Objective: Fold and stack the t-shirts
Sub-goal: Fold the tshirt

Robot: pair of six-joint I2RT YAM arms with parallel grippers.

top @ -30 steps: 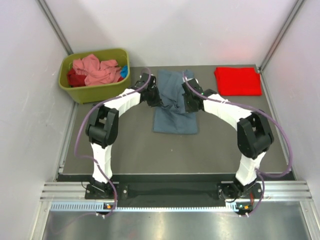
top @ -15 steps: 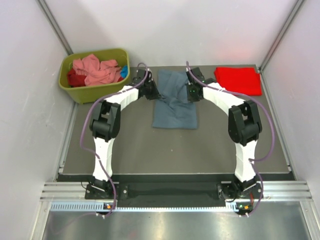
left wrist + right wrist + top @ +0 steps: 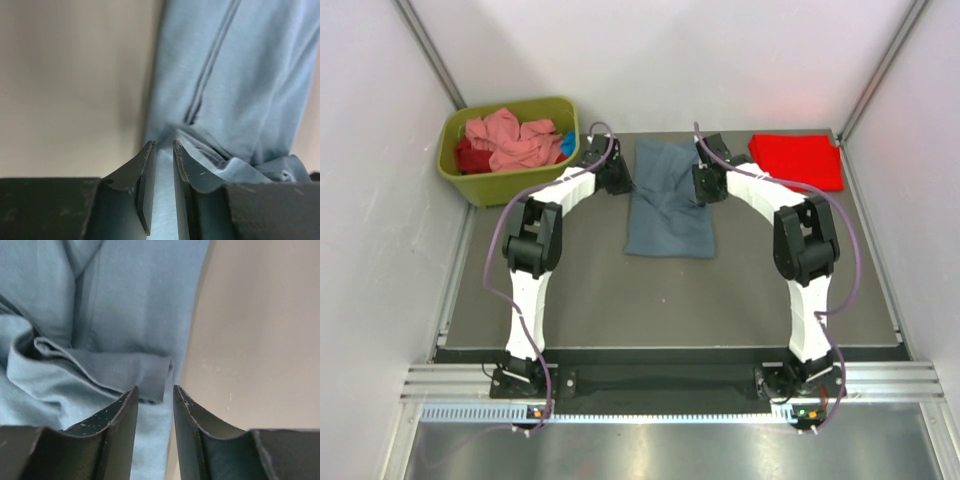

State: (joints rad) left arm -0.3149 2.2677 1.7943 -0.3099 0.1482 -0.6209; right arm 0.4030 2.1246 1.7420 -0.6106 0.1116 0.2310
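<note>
The slate blue-grey t-shirt point(image 3: 667, 200) lies folded into a long strip at the middle back of the table. My left gripper point(image 3: 620, 182) is at its left edge. In the left wrist view the jaws point(image 3: 162, 144) stand a narrow gap apart, with nothing held between the tips. My right gripper point(image 3: 704, 187) is at the shirt's right edge. Its jaws point(image 3: 154, 388) are apart and empty, just above the flat sleeve hem point(image 3: 125, 372). A bright red t-shirt point(image 3: 797, 162) lies folded at the back right.
An olive-green bin point(image 3: 510, 182) at the back left holds salmon pink point(image 3: 510, 140) and dark red point(image 3: 470, 156) shirts. White walls close in the table on the left, back and right.
Both grippers have moved toward the back with the shirt's upper part, and its front edge has shifted a little the same way. The right gripper has let go of the cloth.
</note>
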